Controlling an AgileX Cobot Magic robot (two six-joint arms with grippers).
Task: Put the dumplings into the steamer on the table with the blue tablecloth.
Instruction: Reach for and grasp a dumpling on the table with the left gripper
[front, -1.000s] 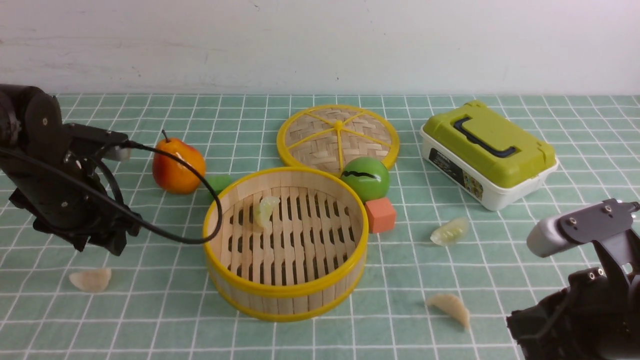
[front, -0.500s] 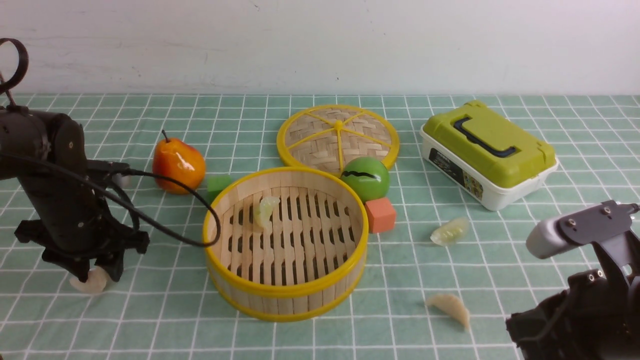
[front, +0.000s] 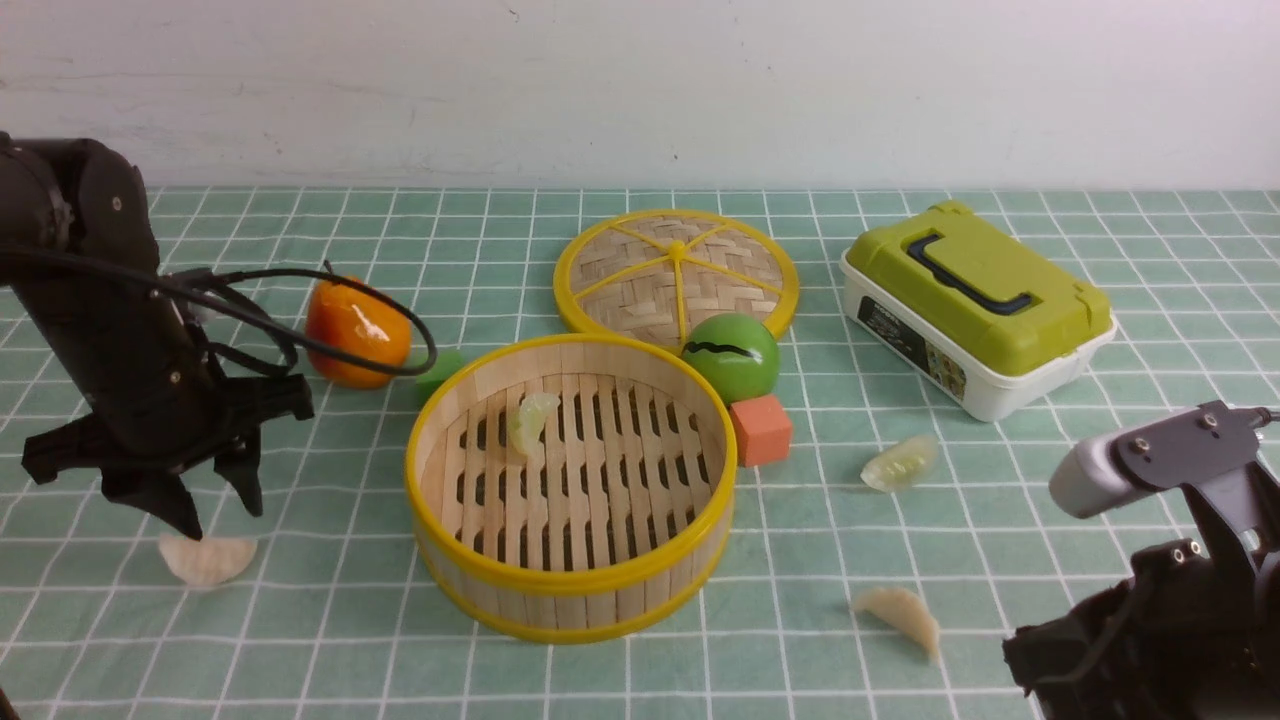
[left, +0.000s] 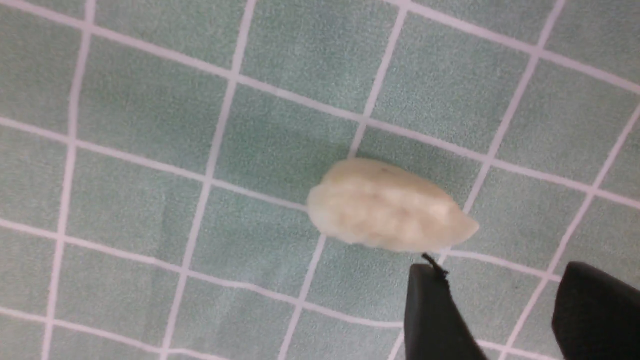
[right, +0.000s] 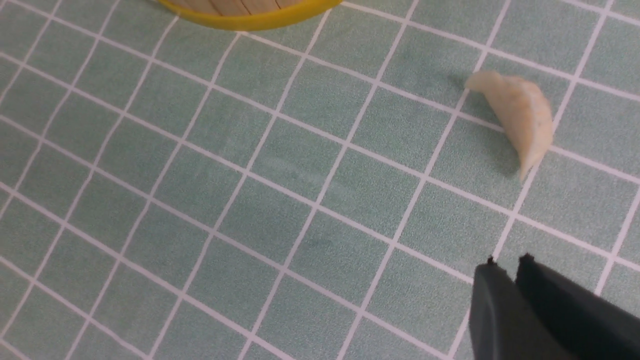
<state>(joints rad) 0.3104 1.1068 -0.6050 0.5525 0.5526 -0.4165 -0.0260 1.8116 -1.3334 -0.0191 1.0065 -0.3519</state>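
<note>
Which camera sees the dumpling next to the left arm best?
The left wrist view: the dumpling sits big in the middle, pleats clear, beside the open left tool. The front view shows that dumpling small, on the cloth below the tool. The right wrist view misses it and shows a different dumpling.

The left arm (front: 100, 330) is matte black, with rounded joint housings and small silver screw heads. A black cable (front: 428, 335) loops off it. The left gripper (front: 222, 520) has tapered black fingers (left: 435, 310). The right arm (front: 1150, 640) is also black and has a rounded grey housing (front: 1090, 480) dotted with small screws.
</note>
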